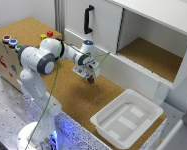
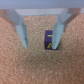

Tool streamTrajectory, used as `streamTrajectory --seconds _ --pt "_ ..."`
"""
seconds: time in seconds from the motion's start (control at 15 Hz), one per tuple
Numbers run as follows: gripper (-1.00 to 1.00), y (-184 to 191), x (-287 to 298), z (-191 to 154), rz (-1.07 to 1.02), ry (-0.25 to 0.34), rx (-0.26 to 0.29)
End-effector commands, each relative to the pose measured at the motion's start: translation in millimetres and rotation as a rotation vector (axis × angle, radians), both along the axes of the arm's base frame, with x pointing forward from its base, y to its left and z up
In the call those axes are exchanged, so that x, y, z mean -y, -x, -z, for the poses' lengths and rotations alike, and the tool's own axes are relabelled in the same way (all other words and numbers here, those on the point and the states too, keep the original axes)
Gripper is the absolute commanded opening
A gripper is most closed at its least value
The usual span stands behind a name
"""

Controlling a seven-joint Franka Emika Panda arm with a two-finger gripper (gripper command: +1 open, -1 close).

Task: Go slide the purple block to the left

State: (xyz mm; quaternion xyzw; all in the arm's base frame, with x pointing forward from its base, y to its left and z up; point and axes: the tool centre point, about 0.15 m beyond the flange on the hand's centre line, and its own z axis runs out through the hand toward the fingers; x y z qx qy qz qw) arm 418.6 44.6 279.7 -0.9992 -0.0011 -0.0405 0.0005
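Worktop: cork-surfaced worktop [image 1: 68,95].
Bin: white plastic bin [image 1: 127,119], on the worktop's end.
Cabinet: white cabinet [image 1: 143,35], black handle [image 1: 87,19], behind the worktop.
Blocks: small red block [image 1: 50,33], small yellow block [image 1: 43,36], far corner.

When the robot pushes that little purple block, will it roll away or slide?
The purple block looks flat-sided like a box, so it should probably slide, not roll. It seems small beside the gripper, so likely light. The cork tabletop looks rough and may slow it.
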Motion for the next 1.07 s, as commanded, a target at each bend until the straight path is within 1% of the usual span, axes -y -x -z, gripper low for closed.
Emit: streamTrajectory --seconds 0.0,0.2,0.27,0.33,0.4,0.47,0.53,0.6,0.67,0.73,0.8,0.93,1.0 --pt "1.0 12.0 -7.7 -10.6 0.016 0.066 0.015" --pt "1.0 12.0 -7.7 -10.6 0.016 0.066 0.015" --pt "1.0 2.4 -0.9 -10.4 -0.013 -0.004 0.015" --pt "1.0 -12.4 9.7 -12.9 -0.029 0.02 0.052" --pt "1.0 -26.9 24.3 -14.4 -0.039 0.021 0.082" --pt "1.0 -41.5 41.8 -15.5 -0.041 0.027 0.092" --pt "1.0 -52.7 59.4 -17.1 -0.051 0.048 0.114" --pt "1.0 -60.5 75.5 -15.3 -0.049 0.046 0.118" --pt "1.0 -70.2 96.0 -11.7 -0.063 0.056 0.108" --pt "1.0 -73.9 107.0 -5.6 -0.088 0.052 0.099" --pt "1.0 -74.7 114.4 -0.7 -0.101 0.035 0.103" --pt "1.0 -73.3 123.1 17.2 -0.123 0.018 0.063" --pt "-1.0 -71.2 125.1 26.5 -0.105 0.0 0.038"
